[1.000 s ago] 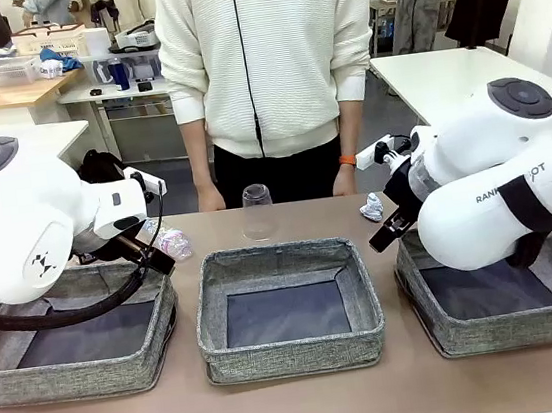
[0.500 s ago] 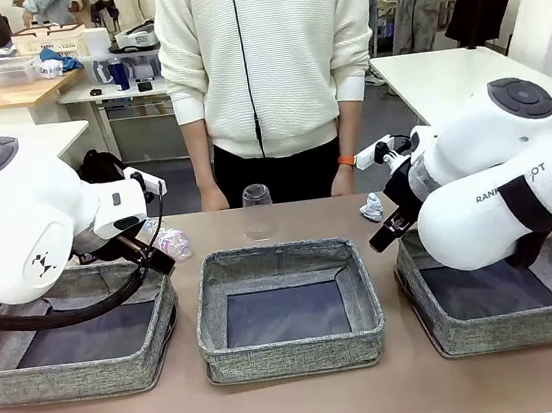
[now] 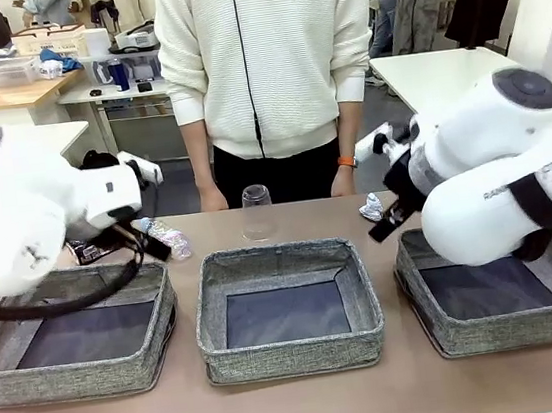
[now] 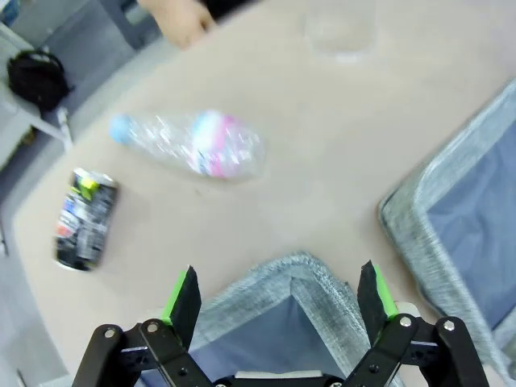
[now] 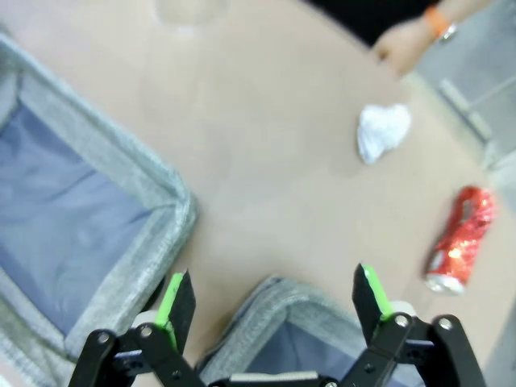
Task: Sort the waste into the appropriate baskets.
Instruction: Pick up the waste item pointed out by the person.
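Note:
My left gripper (image 4: 278,284) is open above the far corner of the left basket (image 4: 300,272). Beyond it on the table lie a clear bottle (image 4: 193,145) with a blue cap and a crushed black can (image 4: 85,218). My right gripper (image 5: 270,292) is open above the far corner of the right basket (image 5: 282,305). A crumpled white paper ball (image 5: 383,131) and a crushed red can (image 5: 459,240) lie past it. A clear plastic cup (image 3: 257,212) stands upside down behind the middle basket (image 3: 294,350). In the front view, the bottle (image 3: 164,237) and paper ball (image 3: 372,207) flank the cup.
A person in a white sweater (image 3: 268,56) stands at the far edge with a hand (image 4: 181,20) near the bottle and another hand (image 5: 403,40), with an orange wristband, near the paper ball. The left basket (image 3: 80,377) and right basket (image 3: 503,330) show dark bare bottoms.
Both arms have started to move: the left arm rose slightly and is blurred, and the right arm rose slightly. Both grippers stay open. The litter has not moved.

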Motion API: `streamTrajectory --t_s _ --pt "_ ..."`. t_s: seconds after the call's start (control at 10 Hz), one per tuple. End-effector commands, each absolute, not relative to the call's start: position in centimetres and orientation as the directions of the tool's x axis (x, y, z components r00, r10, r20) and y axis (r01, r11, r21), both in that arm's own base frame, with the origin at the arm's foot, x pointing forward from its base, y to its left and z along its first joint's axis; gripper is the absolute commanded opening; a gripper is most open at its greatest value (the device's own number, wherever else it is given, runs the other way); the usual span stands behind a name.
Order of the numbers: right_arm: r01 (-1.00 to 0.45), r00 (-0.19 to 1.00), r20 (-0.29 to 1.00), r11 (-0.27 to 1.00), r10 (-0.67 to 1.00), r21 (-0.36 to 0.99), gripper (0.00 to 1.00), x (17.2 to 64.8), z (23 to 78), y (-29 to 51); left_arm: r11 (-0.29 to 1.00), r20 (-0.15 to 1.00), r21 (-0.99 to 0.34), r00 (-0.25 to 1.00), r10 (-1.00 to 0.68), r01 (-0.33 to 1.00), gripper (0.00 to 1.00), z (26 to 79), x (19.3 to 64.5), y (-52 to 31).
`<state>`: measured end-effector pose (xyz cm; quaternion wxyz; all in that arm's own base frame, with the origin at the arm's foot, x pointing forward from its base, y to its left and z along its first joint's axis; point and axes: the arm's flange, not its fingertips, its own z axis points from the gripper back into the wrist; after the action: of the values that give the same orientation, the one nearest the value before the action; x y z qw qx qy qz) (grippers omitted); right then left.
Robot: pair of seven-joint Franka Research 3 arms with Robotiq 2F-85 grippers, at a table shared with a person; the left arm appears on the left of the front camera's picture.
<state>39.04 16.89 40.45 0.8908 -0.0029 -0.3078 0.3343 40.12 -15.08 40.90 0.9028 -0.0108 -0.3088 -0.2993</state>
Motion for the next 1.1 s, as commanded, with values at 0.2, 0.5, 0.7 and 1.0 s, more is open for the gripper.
streamTrajectory --t_s 0.2,0.5,0.7,1.0 --pt "-0.350 0.612 0.581 0.843 0.537 -0.409 1.00 21.6 50.5 11.7 0.834 0.661 0.237 0.546 -0.515 0.499 1.00 50.4 24.1 -6.6" --pt "-0.339 0.629 0.577 0.852 0.521 -0.400 1.00 29.1 56.1 14.3 0.839 0.679 0.211 0.542 -0.495 0.502 1.00 54.7 34.5 -11.6" --pt "-0.364 0.793 0.525 0.931 0.308 0.004 1.00 31.9 54.2 12.9 0.857 0.616 0.111 0.642 -0.457 0.504 1.00 57.2 32.0 -8.8" --pt "0.069 0.930 0.169 0.607 -0.325 0.791 1.00 31.4 53.8 3.2 0.653 0.513 -0.491 0.797 -0.318 0.576 1.00 54.0 33.0 -1.1"
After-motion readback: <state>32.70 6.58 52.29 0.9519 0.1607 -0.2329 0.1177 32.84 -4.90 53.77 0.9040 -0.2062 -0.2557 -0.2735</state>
